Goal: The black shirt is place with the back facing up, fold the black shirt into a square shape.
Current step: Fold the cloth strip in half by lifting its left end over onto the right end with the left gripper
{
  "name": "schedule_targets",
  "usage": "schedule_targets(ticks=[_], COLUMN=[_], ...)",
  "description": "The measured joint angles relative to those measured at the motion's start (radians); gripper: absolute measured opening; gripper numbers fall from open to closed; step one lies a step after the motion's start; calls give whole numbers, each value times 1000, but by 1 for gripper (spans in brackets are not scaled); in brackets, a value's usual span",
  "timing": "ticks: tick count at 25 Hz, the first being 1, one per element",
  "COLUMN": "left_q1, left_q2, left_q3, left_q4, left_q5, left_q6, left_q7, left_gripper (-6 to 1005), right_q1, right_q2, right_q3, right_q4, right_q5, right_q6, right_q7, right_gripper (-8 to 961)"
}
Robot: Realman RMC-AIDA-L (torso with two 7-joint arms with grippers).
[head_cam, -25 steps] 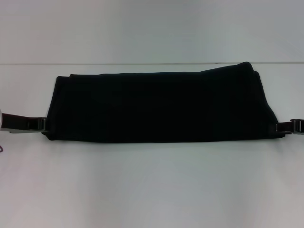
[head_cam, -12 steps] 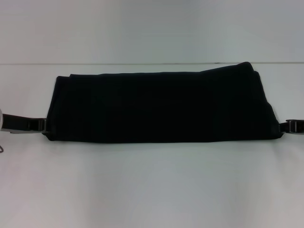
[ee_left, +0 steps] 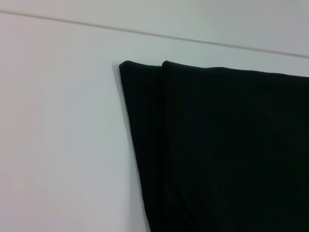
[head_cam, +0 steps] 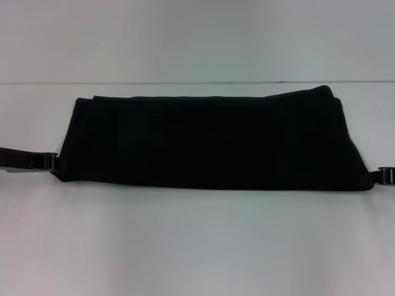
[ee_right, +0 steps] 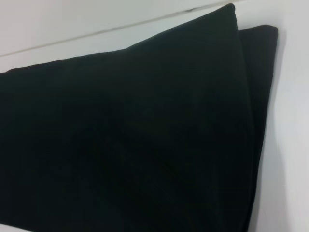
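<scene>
On the white table (head_cam: 197, 246), the black shirt (head_cam: 210, 142) is laid folded into a long band; its near corners are met by the left gripper (head_cam: 52, 162) and right gripper (head_cam: 378, 177), which are both shut.

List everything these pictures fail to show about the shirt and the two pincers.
- Left pincer: in the head view its tips meet the black shirt at its near left corner; they are shut, but how much cloth is between them cannot be told.
- Right pincer: the same at the near right corner, arm cut off by the picture's edge.
- Both wrist views: only shirt and white table, no fingers.
- Shirt's underside: hidden in every view.
</scene>
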Motion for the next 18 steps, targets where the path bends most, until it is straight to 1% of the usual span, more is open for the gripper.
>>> schedule_targets(ticks=[7, 18], left_q1=[12, 35], left_q2=[4, 4], left_q3=[-3, -3], left_q4=[9, 36], left_q5=[1, 2], left_q6=[8, 27], left_q7=[5, 17], left_gripper=[15, 14], right_q1=[-10, -22], right_q2=[-3, -5], right_q3=[5, 21], right_q4=[0, -8], right_q5=[1, 3], right_q6=[-26, -59], right_q7=[-22, -50], right_gripper=[18, 33])
